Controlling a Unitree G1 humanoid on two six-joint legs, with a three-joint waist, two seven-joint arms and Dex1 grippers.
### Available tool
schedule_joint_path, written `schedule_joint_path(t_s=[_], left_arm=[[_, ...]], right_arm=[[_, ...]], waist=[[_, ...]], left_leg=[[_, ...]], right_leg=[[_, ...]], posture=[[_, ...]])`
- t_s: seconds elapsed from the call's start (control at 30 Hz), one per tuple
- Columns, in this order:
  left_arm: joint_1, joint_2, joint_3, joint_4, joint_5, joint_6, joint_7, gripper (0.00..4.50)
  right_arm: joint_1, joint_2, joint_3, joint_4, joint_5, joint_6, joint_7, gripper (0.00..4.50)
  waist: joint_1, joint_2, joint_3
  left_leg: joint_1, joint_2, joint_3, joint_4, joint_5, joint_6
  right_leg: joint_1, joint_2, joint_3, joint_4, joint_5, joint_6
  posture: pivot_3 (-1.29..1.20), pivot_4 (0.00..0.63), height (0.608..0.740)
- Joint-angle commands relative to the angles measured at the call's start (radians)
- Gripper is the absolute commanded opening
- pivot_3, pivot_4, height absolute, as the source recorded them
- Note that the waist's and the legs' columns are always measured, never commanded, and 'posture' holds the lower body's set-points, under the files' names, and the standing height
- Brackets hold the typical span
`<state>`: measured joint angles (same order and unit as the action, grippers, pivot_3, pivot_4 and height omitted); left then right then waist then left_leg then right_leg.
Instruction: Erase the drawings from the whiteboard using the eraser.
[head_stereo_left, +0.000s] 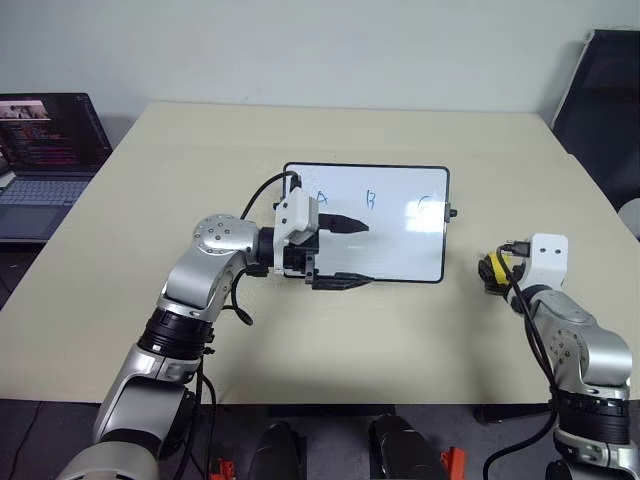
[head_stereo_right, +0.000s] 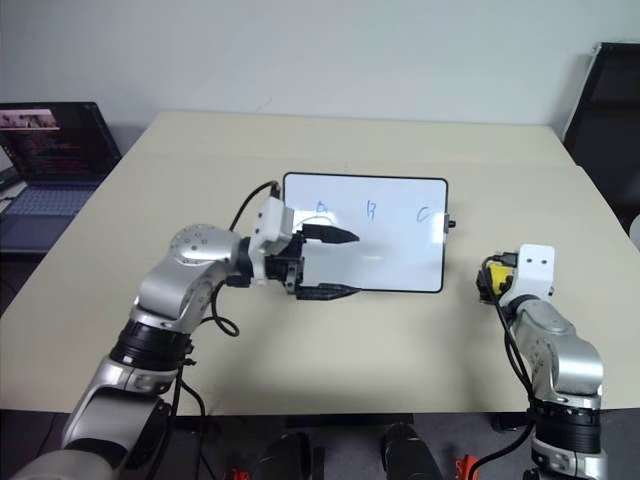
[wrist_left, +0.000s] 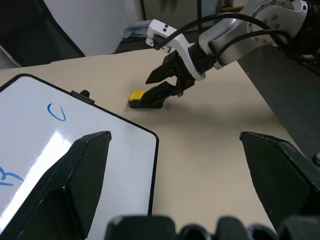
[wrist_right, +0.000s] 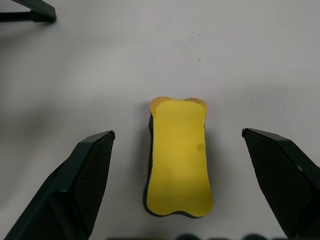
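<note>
The left gripper is next to the "A" of the drawings on the whiteboard. At three o'clock, the right gripper hides part of the eraser. At nine o'clock, the picture edge cuts off the laptop.

Count, table top: one whiteboard. Three blue letters drawn on it: one "A", one "B", one "C". One yellow eraser. Two robot arms, so two grippers: left gripper, right gripper, two black fingers each. One laptop off to the side. One table.
</note>
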<state>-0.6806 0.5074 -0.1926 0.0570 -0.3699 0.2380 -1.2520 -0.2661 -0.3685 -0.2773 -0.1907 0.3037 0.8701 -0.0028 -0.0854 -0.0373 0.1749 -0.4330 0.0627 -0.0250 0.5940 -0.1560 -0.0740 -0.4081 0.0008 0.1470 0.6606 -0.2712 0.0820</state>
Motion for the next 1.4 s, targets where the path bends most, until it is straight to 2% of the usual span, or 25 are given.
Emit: schedule_joint_path(t_s=[0.03,0.1,0.43,0.77,0.93,1.13,1.4], left_arm=[[-0.009,0.007,0.018,-0.006,0.006,-0.017,-0.001,4.5],[-0.011,0.01,0.021,-0.009,0.004,-0.013,-0.001,4.5],[0.004,0.031,0.036,0.014,0.006,-0.023,0.002,4.5],[0.054,0.016,0.097,-0.083,0.004,0.108,0.204,4.5],[0.067,0.015,0.098,-0.134,0.008,0.147,0.253,4.5],[0.068,0.014,0.082,-0.085,0.037,0.102,0.255,4.5],[0.089,0.026,0.069,-0.025,0.066,0.009,0.19,4.5]], right_arm=[[-0.025,0.008,-0.008,0.009,-0.013,-0.039,0.009,4.48],[-0.032,0.012,-0.003,0.03,-0.024,-0.05,0.009,4.48],[-0.041,0.023,-0.002,0.038,-0.041,-0.053,0.011,1.16],[0.075,0.013,0.02,-0.217,-0.016,-0.001,0.071,1.09],[0.103,-0.016,0.099,-0.341,-0.019,-0.013,0.139,1.09],[-0.027,0.013,0.196,-0.366,-0.009,0.024,0.149,1.09],[-0.246,0.026,0.274,-0.14,-0.11,-0.078,0.128,1.09]], waist=[[0.0,0.0,0.0],[0.0,0.0,0.0],[0.0,0.0,0.0],[0.001,0.0,0.0],[0.0,0.0,0.0],[-0.002,0.0,0.0],[0.002,0.0,0.0]], left_leg=[[0.0,0.0,0.0,0.0,0.0,0.0],[0.0,0.0,0.0,0.0,0.0,0.0],[0.0,0.0,0.0,0.0,0.0,0.0],[0.0,0.0,-0.001,0.0,0.0,0.0],[0.0,0.0,-0.001,0.0,0.0,0.0],[0.001,0.0,0.0,0.002,0.0,0.0],[0.0,0.0,0.0,0.002,0.0,0.0]], right_leg=[[0.0,0.0,0.0,0.0,0.0,0.0],[0.0,0.0,0.0,0.001,0.0,0.0],[0.0,0.0,0.0,0.001,0.0,0.001],[0.0,0.0,0.0,0.002,0.0,0.001],[0.0,0.0,0.0,0.002,-0.001,-0.001],[0.0,0.0,0.0,0.003,-0.002,-0.004],[0.0,0.0,0.0,0.002,-0.001,-0.002]], posture=[[0.0,0.15,0.74],[0.0,0.15,0.74],[0.0,0.15,0.74],[0.0,0.15,0.74],[0.0,0.15,0.74],[0.0,0.15,0.74],[0.0,0.15,0.74]])
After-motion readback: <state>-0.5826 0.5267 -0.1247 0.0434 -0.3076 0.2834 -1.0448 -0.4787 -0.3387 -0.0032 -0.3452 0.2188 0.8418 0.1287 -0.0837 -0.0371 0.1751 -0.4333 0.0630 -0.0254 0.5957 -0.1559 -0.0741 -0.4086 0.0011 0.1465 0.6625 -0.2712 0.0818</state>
